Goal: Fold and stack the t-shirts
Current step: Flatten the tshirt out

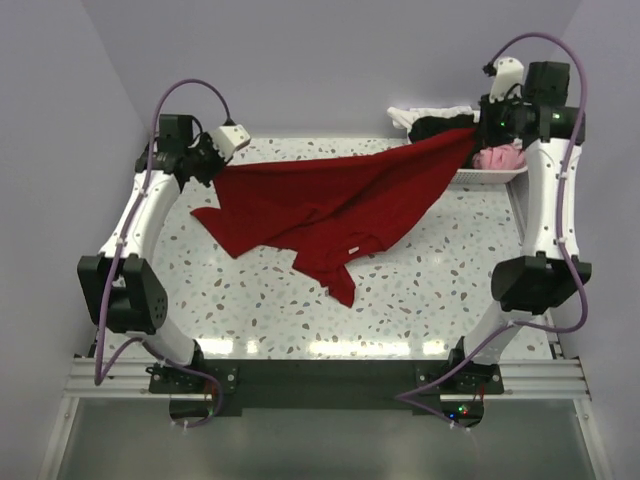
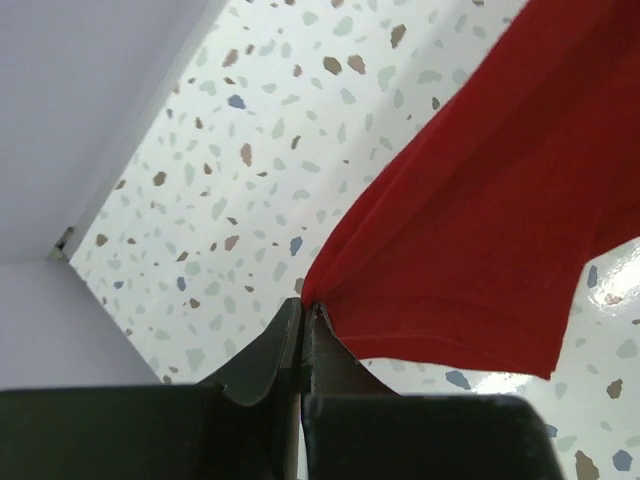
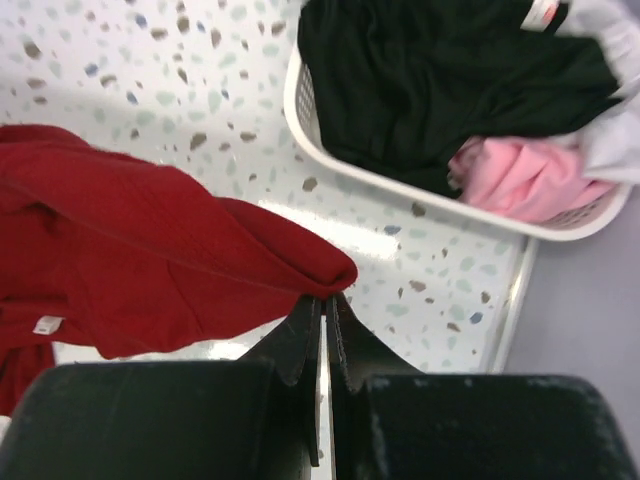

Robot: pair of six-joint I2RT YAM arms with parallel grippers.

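Observation:
The dark red t-shirt (image 1: 320, 200) hangs stretched between both grippers above the speckled table (image 1: 430, 290), its lower part drooping onto the table. My left gripper (image 1: 213, 165) is shut on its left corner, seen in the left wrist view (image 2: 303, 303) with the red cloth (image 2: 480, 230) fanning out to the right. My right gripper (image 1: 478, 135) is shut on its right corner, seen in the right wrist view (image 3: 326, 296) with the red cloth (image 3: 150, 260) to the left. A black t-shirt (image 3: 440, 80), a pink one (image 3: 520, 175) and a white one (image 3: 615, 130) lie in the basket.
The white slotted basket (image 1: 490, 176) stands at the table's back right corner, just under my right gripper; its rim shows in the right wrist view (image 3: 300, 110). Walls close the table at the back and both sides (image 2: 90, 100).

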